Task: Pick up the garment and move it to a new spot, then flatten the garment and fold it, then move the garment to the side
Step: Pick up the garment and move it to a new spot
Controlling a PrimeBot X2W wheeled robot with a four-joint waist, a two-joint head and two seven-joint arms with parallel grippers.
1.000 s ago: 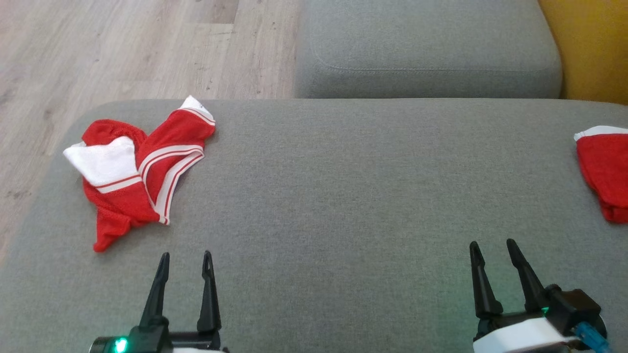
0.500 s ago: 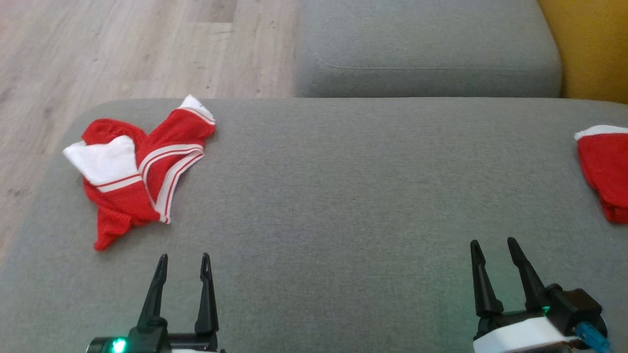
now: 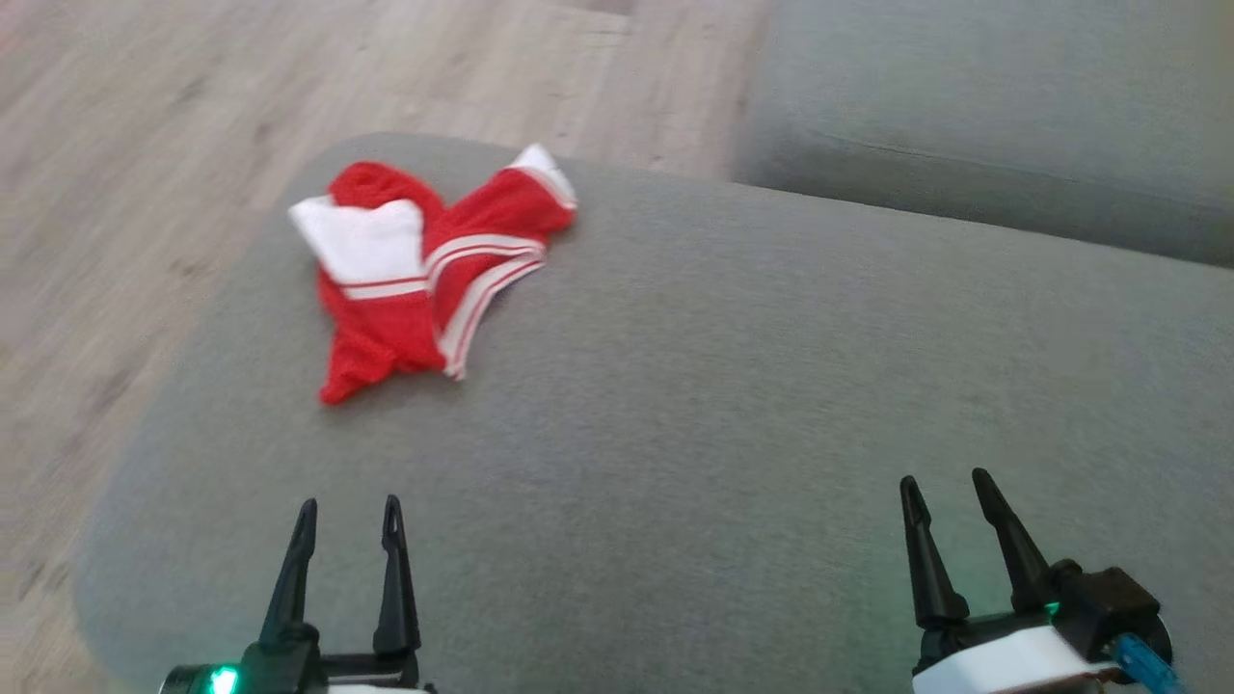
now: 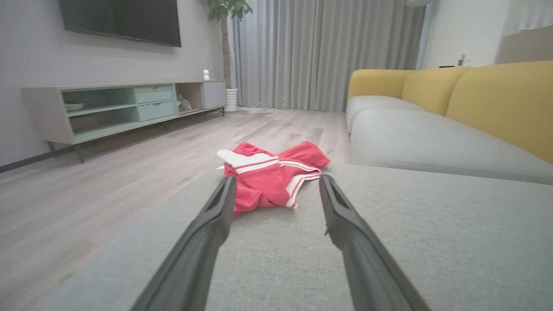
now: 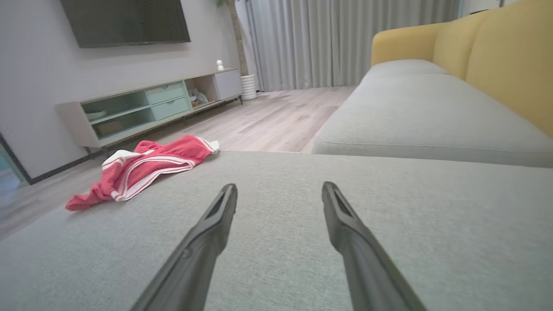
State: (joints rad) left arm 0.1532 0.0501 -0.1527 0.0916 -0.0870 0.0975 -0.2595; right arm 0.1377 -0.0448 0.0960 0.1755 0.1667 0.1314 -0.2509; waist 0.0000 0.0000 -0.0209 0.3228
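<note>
At the far left corner of the grey cushion [image 3: 771, 405], the red-and-white shorts [image 3: 424, 270] lie crumpled. The left gripper [image 3: 349, 504] and right gripper [image 3: 945, 479] hover near its front edge, both spread wide and empty. The left points straight at the shorts, presumably lined up for the pickup.

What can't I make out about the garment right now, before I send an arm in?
- Head view: motion blur smears the garment; its hem lines are unclear.
- Left wrist view: a finger of the open left end effector covers the garment's left edge.
- Every view: crumpled folds hide its underside and true shape.
- Left wrist view: the small white object on the TV cabinet is too small to identify.
</note>
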